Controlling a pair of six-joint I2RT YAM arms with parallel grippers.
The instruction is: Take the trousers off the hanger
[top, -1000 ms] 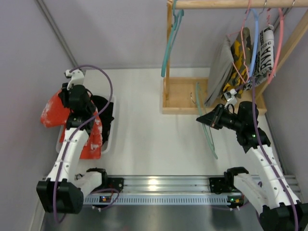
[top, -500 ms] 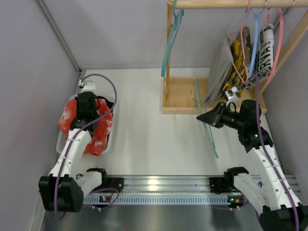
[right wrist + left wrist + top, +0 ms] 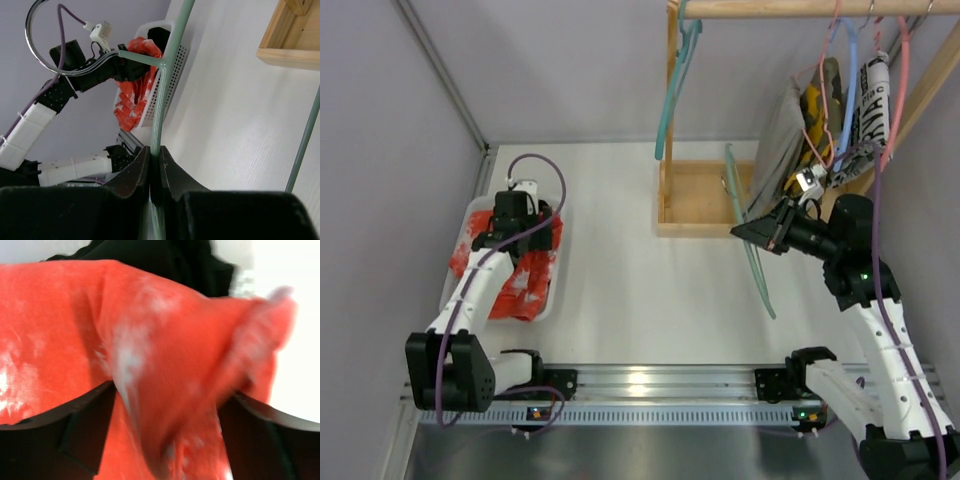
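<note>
The red, white-flecked trousers [image 3: 510, 285] lie bunched in the white basket [image 3: 549, 303] at the left. My left gripper [image 3: 517, 210] hovers right over them. In the left wrist view its dark fingers [image 3: 85, 430] stand wide apart, and loose red cloth [image 3: 150, 340] sags blurred between them: open [image 3: 167, 407]. The bare pale-green hanger [image 3: 752, 255] hangs in the air at the right with nothing on it. My right gripper [image 3: 748, 231] is shut on its wire [image 3: 167, 65], jaws pinched together [image 3: 154, 152] just below the metal hook [image 3: 35, 35].
A black garment [image 3: 165, 260] lies under the trousers in the basket. A wooden rack base [image 3: 695, 200] stands at the back. Its rod carries another green hanger [image 3: 675, 90] and several clothes on pink and blue hangers [image 3: 820, 120] at the right.
My left arm swung the red trousers from outside the basket down into it and its jaws opened. My right arm raised the empty hanger a little.
</note>
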